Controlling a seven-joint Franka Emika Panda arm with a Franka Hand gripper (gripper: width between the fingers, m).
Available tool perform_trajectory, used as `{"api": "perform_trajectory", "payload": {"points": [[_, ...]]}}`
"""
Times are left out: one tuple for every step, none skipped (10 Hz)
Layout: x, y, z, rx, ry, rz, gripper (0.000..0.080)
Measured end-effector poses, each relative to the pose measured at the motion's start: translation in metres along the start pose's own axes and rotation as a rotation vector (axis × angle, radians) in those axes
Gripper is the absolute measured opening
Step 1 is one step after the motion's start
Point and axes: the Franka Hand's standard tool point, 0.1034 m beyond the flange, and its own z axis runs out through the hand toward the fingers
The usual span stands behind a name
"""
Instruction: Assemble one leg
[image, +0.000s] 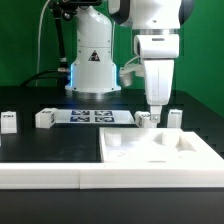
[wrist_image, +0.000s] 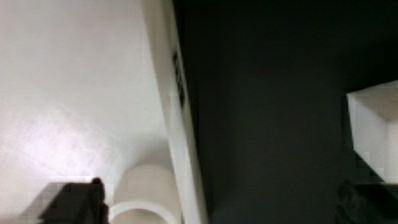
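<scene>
The gripper (image: 152, 106), spread wide and holding nothing, hangs close above the leg (image: 147, 120), almost straight beneath it.

The bench (image: 30, 140) carries four small white posts, each one a leg: leg one (image: 9, 121), leg two (image: 45, 117), leg three (image: 146, 120) and leg four (image: 174, 118). There is one large white panel (image: 160, 148) and one marker board (image: 90, 115), with four tags. There is one white robot arm (image: 160, 20) and one gripper (image: 152, 110) with two fingers (wrist_image: 71, 203).
</scene>
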Motion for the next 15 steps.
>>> {"api": "perform_trajectory", "payload": {"points": [[0.0, 0.0, 0.0, 0.001, 0.001, 0.075, 0.0649], [0.0, 0.0, 0.0, 0.001, 0.001, 0.166, 0.0649], [-0.001, -0.003, 0.002, -0.002, 0.012, 0.309, 0.0649], [-0.002, -0.009, 0.005, 0.004, 0.02, 0.421, 0.0649], [0.002, -0.018, 0.009, 0.003, 0.038, 0.603, 0.0649], [0.01, -0.031, 0.015, 0.018, 0.041, 0.777, 0.0649], [0.015, -0.034, 0.016, 0.03, 0.031, 0.806, 0.0649], [0.018, -0.035, 0.016, 0.033, 0.033, 0.902, 0.0649], [0.02, -0.037, 0.016, 0.037, 0.034, 0.977, 0.0649], [0.02, -0.037, 0.016, 0.04, 0.035, 1.026, 0.0649], [0.02, -0.037, 0.016, 0.042, 0.036, 1.064, 0.0649], [0.02, -0.037, 0.016, 0.047, 0.037, 1.148, 0.0649], [0.021, -0.036, 0.011, 0.054, 0.037, 1.272, 0.0649], [0.024, -0.04, 0.007, 0.055, 0.039, 1.384, 0.0649], [0.028, -0.047, 0.005, 0.062, 0.034, 1.47, 0.0649]]}}
